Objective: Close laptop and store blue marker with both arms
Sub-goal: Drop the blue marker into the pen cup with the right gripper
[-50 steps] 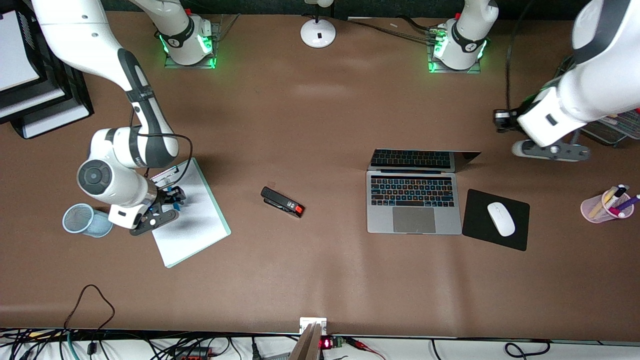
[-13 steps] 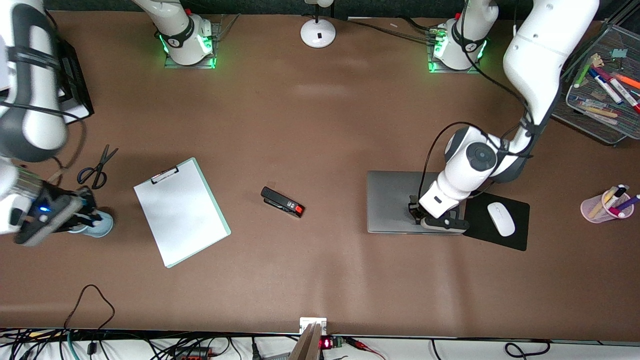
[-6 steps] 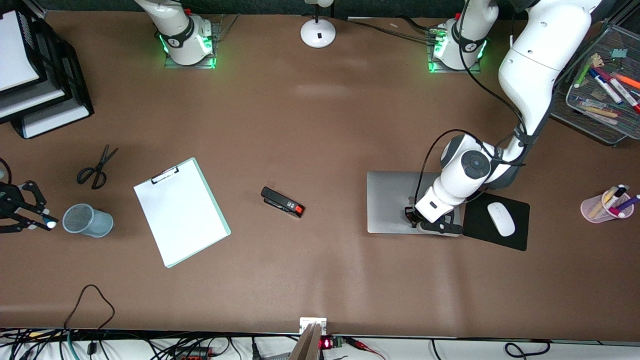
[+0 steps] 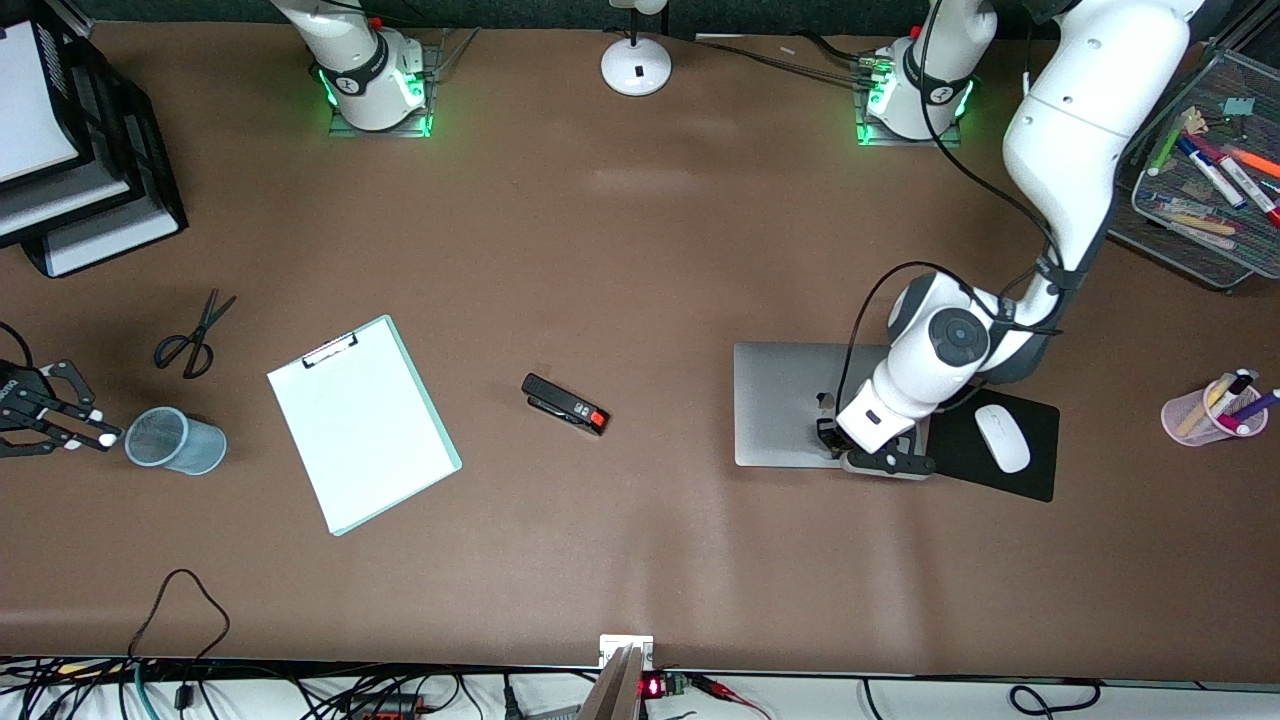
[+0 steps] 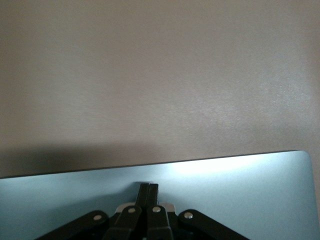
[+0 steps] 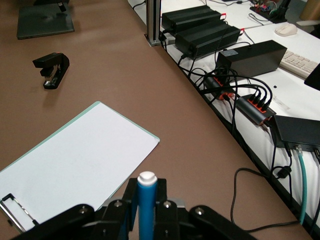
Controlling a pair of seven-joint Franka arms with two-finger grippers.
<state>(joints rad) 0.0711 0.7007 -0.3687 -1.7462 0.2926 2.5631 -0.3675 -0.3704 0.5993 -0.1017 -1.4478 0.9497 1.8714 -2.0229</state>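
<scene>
The laptop [image 4: 785, 400] lies closed on the table, silver lid up. My left gripper [image 4: 828, 432] is shut and empty, its fingertips resting on the lid near the edge nearest the front camera. In the left wrist view the shut fingers [image 5: 148, 192] touch the pale lid [image 5: 235, 185]. My right gripper [image 4: 80, 428] is at the right arm's end of the table, beside the mesh cup [image 4: 175, 440]. It is shut on the blue marker [image 4: 104, 438]. In the right wrist view the marker [image 6: 147, 200] stands between the fingers, whitish cap outward.
Scissors [image 4: 190, 335], a clipboard [image 4: 360, 425] and a stapler [image 4: 565, 403] lie between the cup and the laptop. A black mouse pad [image 4: 1040, 470] with a white mouse [image 4: 1002, 437] is beside the laptop. There are also a pink pen cup [image 4: 1215, 410], a wire tray of markers [image 4: 1200, 190] and black paper trays [image 4: 70, 150].
The laptop, open 3.9 s ago, is now shut under my left gripper. My right gripper left the clipboard, swung to the table's end with the marker and has edged back toward the cup.
</scene>
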